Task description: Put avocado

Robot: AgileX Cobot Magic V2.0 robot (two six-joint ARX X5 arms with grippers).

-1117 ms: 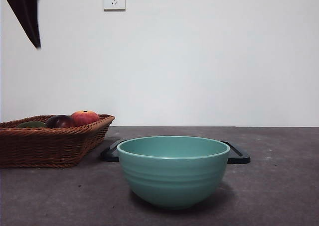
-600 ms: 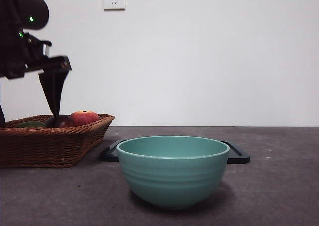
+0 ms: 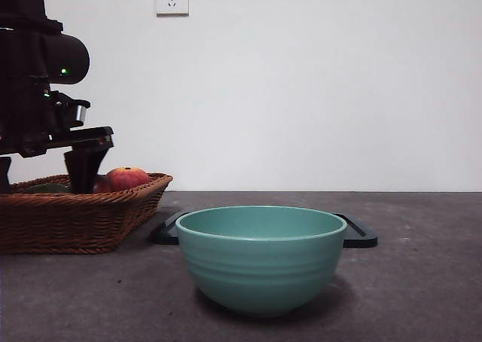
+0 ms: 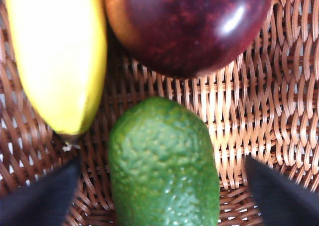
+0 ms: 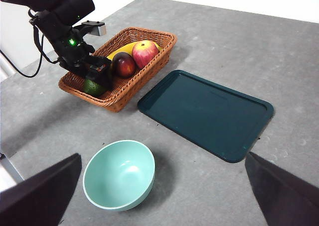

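The avocado (image 4: 162,166), dull green and bumpy, lies in the wicker basket (image 4: 259,111) at the table's left. It also shows in the right wrist view (image 5: 93,88), and as a green sliver behind the basket rim in the front view (image 3: 47,187). My left gripper (image 4: 159,186) is open and low inside the basket, with one jaw on each side of the avocado and clear gaps between. It also shows in the front view (image 3: 44,178) and in the right wrist view (image 5: 97,76). My right gripper (image 5: 163,159) is open and empty, high above the table.
The basket (image 3: 75,221) also holds a banana (image 4: 60,56), a dark purple-red fruit (image 4: 189,27) and a red-orange peach-like fruit (image 3: 128,178). A teal bowl (image 3: 261,259) stands in front. A dark tray (image 5: 205,114) lies beside the basket.
My left arm has come down from the top left corner into the basket. Its jaws now stand on either side of the avocado. The fruits, bowl and tray have not moved.
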